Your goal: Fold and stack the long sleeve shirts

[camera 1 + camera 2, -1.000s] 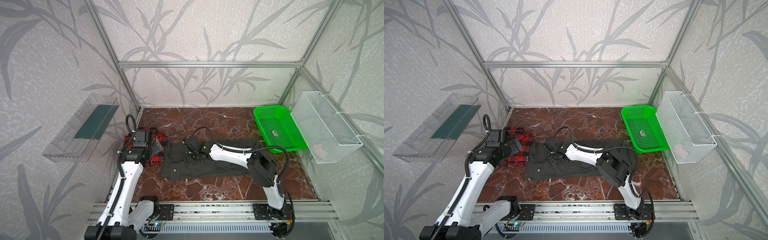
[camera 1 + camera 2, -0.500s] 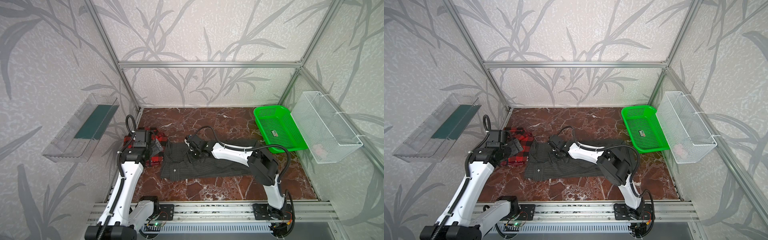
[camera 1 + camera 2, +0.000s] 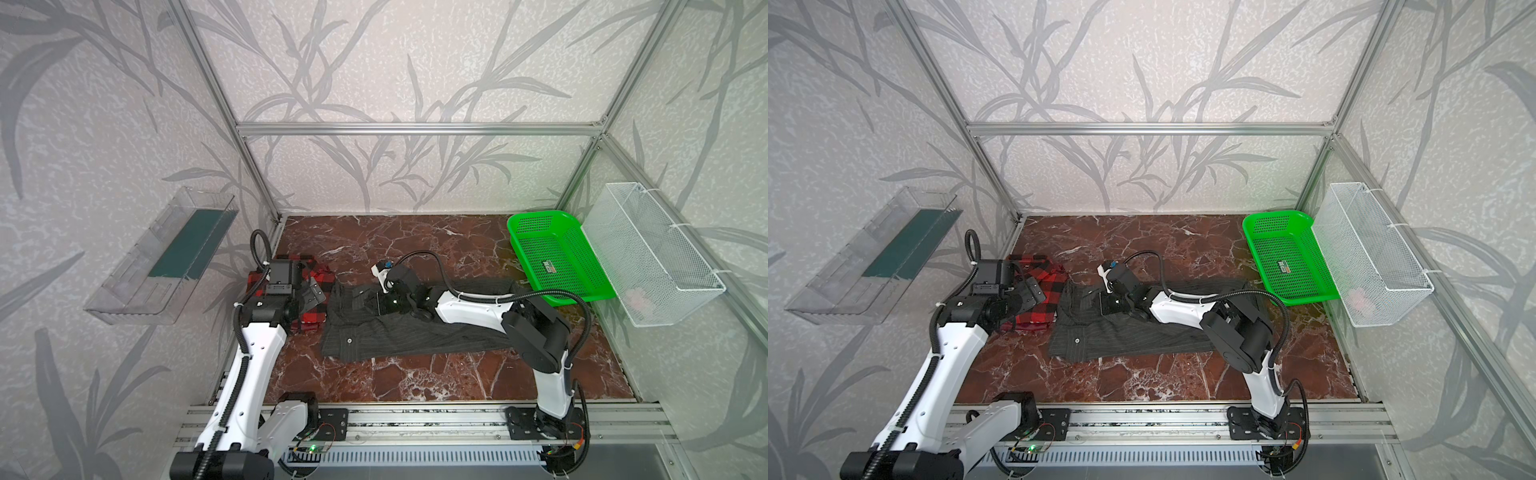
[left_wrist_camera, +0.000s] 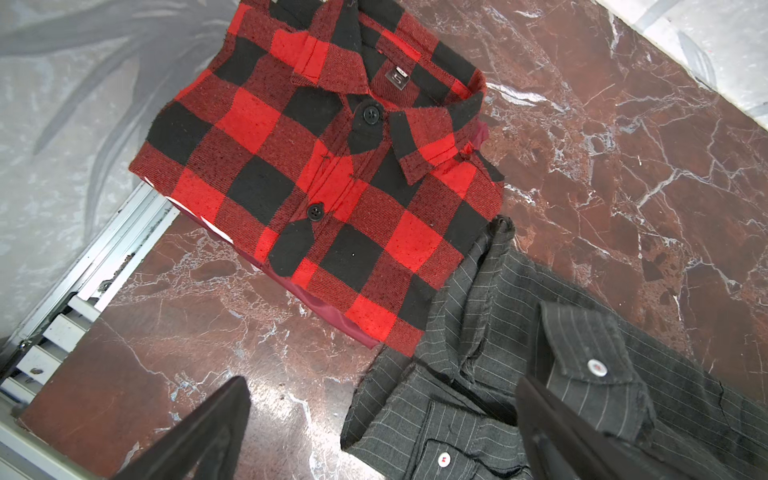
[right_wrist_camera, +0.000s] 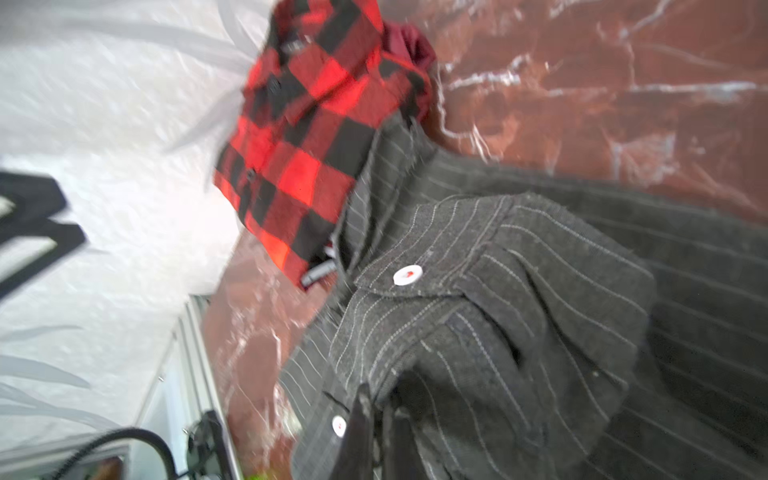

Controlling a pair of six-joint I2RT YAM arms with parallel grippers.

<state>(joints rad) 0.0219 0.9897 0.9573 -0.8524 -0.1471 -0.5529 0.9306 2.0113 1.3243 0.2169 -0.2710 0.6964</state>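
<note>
The dark charcoal pinstriped button-up shirt (image 3: 395,338) lies spread across the middle of the red-brown marbled table (image 3: 415,245). Its collar end rests right against the red-and-black buffalo plaid shirt (image 4: 332,187), which sits as a compact folded block on the left.

The right hand (image 5: 374,419) is pressed together on a raised fold of charcoal cloth near the buttoned pocket flap. The left hand (image 4: 380,388) hangs spread and empty over the spot where the two shirts meet.

The charcoal shirt looks light, limp and thin. It will probably sag from any single pinch, and its layers may slide over one another. Taking hold at a seam or hem edge, through exactly the layers meant to turn over, seems wiser than gripping loose mid-panel cloth.

A second ago the right fingers stood slightly apart; now they are closed, and the wrist has tipped up. The left arm and both shirts' outlines look unchanged.
</note>
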